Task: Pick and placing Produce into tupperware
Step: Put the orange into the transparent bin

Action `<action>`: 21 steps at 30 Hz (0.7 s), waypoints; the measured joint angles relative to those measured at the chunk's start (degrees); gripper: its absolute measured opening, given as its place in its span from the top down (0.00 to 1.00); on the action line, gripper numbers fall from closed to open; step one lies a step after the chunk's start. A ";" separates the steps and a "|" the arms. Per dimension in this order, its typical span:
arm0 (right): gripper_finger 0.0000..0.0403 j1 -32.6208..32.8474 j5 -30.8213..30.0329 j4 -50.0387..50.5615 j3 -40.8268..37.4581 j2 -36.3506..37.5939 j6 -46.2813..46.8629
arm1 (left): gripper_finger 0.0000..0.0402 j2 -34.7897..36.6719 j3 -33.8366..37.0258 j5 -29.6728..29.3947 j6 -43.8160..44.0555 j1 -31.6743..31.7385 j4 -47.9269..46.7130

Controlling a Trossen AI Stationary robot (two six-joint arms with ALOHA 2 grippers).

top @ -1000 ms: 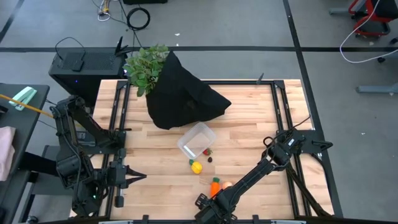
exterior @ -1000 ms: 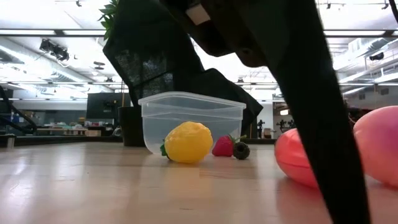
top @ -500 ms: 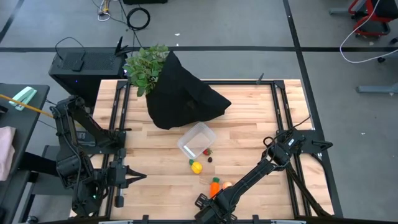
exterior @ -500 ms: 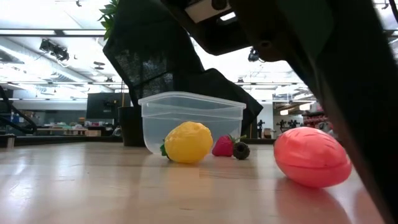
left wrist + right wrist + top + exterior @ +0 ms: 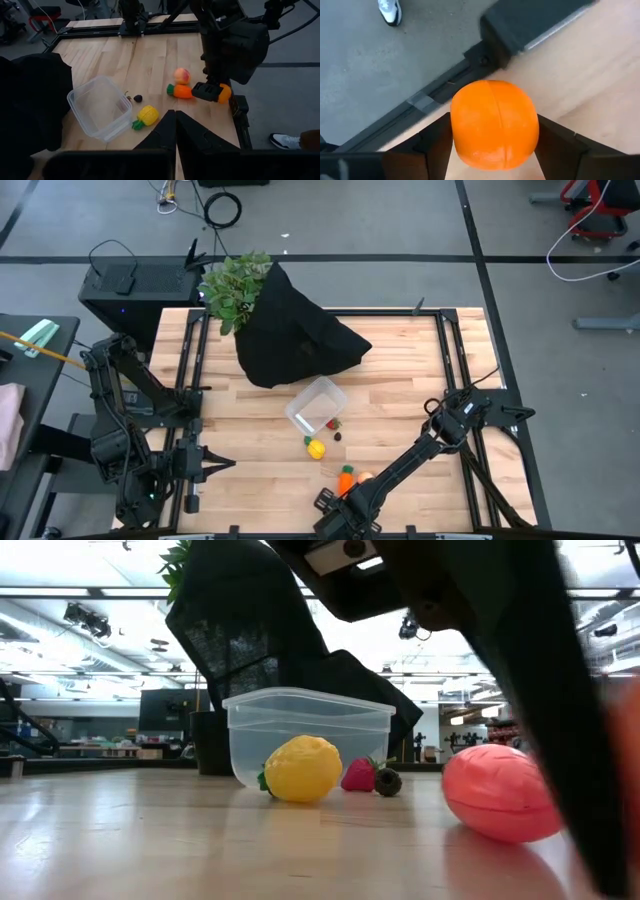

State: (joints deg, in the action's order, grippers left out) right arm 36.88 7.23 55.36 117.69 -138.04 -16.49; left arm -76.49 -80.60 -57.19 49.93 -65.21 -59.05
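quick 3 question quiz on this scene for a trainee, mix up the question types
1. True or false: the tub holds no produce.
2. What sits between the right pincer fingers? A) carrot B) orange ball C) pineapple
3. Fill in: the left pincer is ____.

Key:
1. True. The pineapple, the two berries, the carrot and the peach all lie on the table outside it.
2. B. The orange ball sits between its fingers.
3. Shut, parked at the table's left edge.
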 joint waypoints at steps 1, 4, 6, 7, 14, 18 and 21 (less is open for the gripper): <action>0.39 -0.14 -0.10 0.94 0.00 0.32 0.00 | 0.98 0.00 0.00 0.00 0.00 -0.01 -0.02; 0.39 -0.70 -1.21 3.60 0.33 1.83 -0.01 | 0.98 0.00 0.00 0.00 -0.02 -0.01 -0.02; 0.39 -1.10 -1.95 5.04 0.33 2.90 -0.02 | 0.96 0.00 0.00 0.00 -0.02 0.00 -0.02; 0.39 -1.41 -2.04 5.44 0.32 3.58 -0.03 | 0.96 0.00 -0.02 -0.01 -0.04 0.00 -0.01; 0.38 -3.96 -7.77 5.93 0.33 10.51 -0.02 | 0.94 0.00 -0.02 -0.01 -0.19 -0.01 -0.04; 0.39 -6.73 -12.63 5.66 0.34 14.79 1.23 | 0.96 0.00 -0.02 0.00 -0.18 -0.02 -0.07; 0.38 -9.89 -16.04 5.27 0.39 17.09 3.48 | 0.97 0.00 -0.02 -0.01 -0.17 -0.02 -0.09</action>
State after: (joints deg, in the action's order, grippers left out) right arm 27.00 -8.80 60.62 118.08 -120.95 -13.01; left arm -76.49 -80.62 -57.19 49.76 -65.23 -59.13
